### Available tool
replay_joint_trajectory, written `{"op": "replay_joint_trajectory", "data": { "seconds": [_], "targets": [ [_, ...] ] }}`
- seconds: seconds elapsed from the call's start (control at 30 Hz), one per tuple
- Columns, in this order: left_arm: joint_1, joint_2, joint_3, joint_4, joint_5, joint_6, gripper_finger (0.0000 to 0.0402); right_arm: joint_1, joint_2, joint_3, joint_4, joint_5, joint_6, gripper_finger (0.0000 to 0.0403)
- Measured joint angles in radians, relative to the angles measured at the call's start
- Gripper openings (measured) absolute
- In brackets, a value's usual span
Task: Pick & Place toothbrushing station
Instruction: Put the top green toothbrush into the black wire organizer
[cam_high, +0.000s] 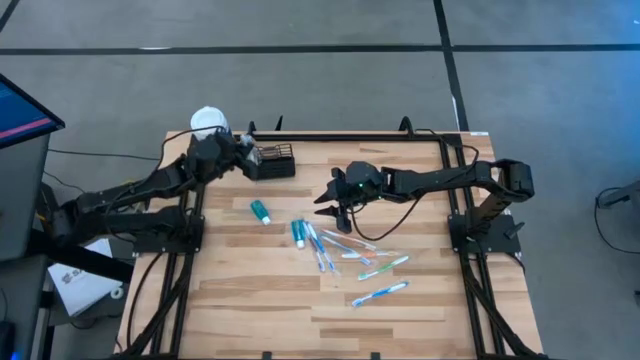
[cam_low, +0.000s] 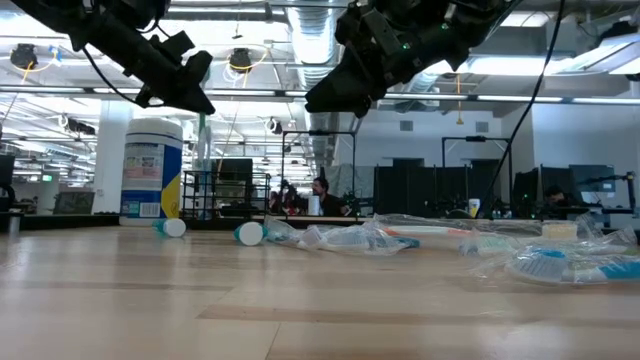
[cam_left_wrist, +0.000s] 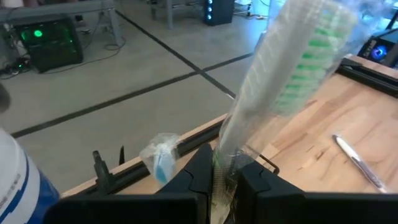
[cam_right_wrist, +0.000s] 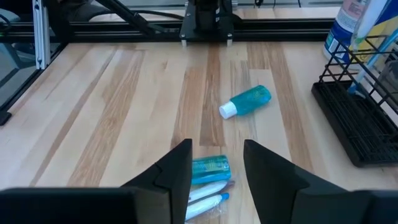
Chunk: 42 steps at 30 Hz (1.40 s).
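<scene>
Right wrist view: my right end effector (cam_right_wrist: 216, 163) hangs above the tabletop (cam_right_wrist: 124, 93) with its 2 fingers spread, nothing between them. Directly beneath the gap lies a small teal tube (cam_right_wrist: 210, 167) beside the wrapped toothbrushes (cam_right_wrist: 205, 198); farther out lies a teal bottle (cam_right_wrist: 247, 101) with a white cap. The black wire-mesh caddy (cam_right_wrist: 354, 118), the toothbrushing station, stands at the far edge of the tabletop, next to a white-capped bottle (cam_right_wrist: 350, 25).

High view: the right end effector (cam_high: 337, 207) hovers at the upper end of the loose pile, while my left end effector (cam_high: 243, 152) sits just beside the caddy (cam_high: 273, 160).

Left wrist view: the left fingers (cam_left_wrist: 198, 177) are pressed together on a wrapped green-bristled toothbrush (cam_left_wrist: 283, 81), pinched just below its head.

Risks, as I judge them:
1. The tube and brushes lie close together, so a descent here could close on 2 items, or nudge the pile and scatter it.
2. The clear wrappers look slippery; a brush may slide from the pinch.
3. The left brush is held near 1 end and leans; it could catch the caddy's wire rim and tip or shove the light caddy.
4. Both arms work near the same region, so their paths could cross.
</scene>
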Motion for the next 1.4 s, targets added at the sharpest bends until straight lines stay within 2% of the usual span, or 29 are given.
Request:
{"op": "replay_joint_trajectory", "data": {
  "seconds": [0.4,0.73,1.4],
  "targets": [
    [0.026,0.014,0.000,0.001,-0.012,-0.048,0.0014,0.000,0.000,0.000,0.000,0.000,0.000,0.0133],
    [0.026,0.108,-0.001,0.021,-0.053,-0.059,0.0014,0.000,0.000,0.000,0.000,0.000,0.000,0.0132],
    [0.026,0.207,-0.002,0.060,-0.071,-0.103,0.0015,0.000,-0.001,0.000,-0.004,0.000,-0.001,0.0132]
  ]
}}
